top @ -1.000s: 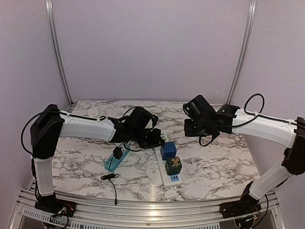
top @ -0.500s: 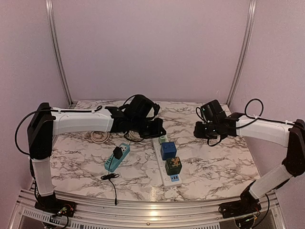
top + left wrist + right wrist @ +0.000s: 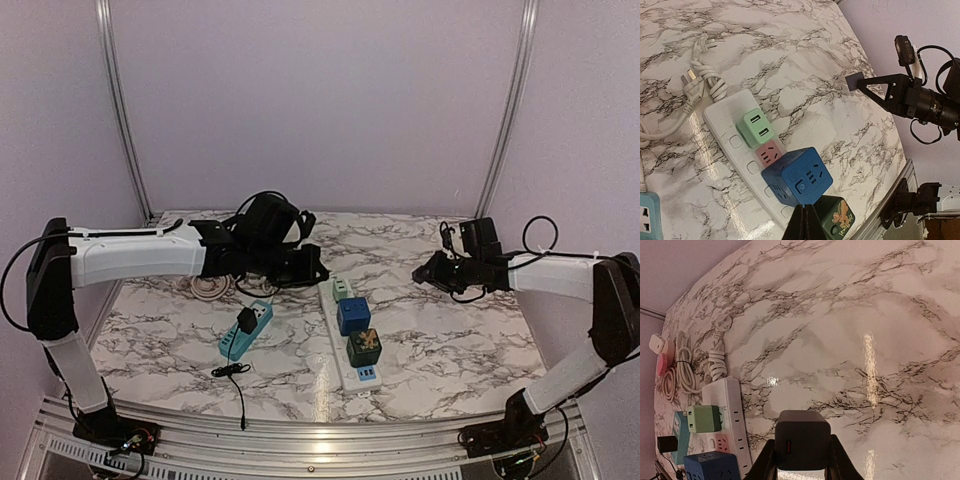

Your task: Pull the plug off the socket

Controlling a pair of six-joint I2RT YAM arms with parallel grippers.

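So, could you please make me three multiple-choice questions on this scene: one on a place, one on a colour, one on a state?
1. Where does the blue cube sit?
A. on the white power strip
B. on the bare marble
C. inside a gripper

2. What colour is the plug in the teal strip?
A. white
B. black
C. red

3. How is the right gripper?
A. open, empty
B. shut, empty
C. shut on a black adapter

Answers: 1 A, it stands on that strip; 2 B, it shows black against teal; 3 C, the adapter sits between its fingers.
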